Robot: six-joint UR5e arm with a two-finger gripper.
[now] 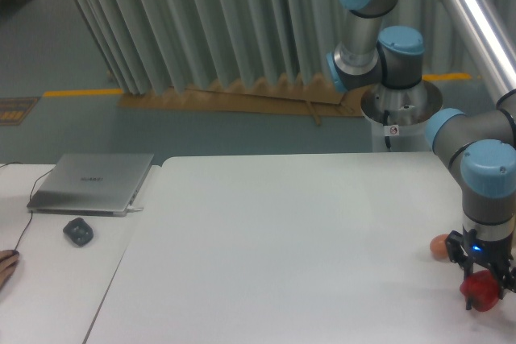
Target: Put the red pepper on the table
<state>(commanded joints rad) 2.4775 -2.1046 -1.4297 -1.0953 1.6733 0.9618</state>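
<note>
The red pepper (482,292) is a small glossy red lump at the far right of the large white table (274,239). My gripper (486,289) points down over it and is shut on it, black fingers at either side. The pepper sits at or just above the tabletop; contact with the surface cannot be made out. A brownish-orange egg (439,246) lies on the table just left of the gripper, partly hidden behind it.
A narrower white table at the left carries a silver laptop (92,183) and a dark mouse (78,232). A person's fingers (6,266) show at the left edge. The arm's base (399,110) stands behind the table's far right edge.
</note>
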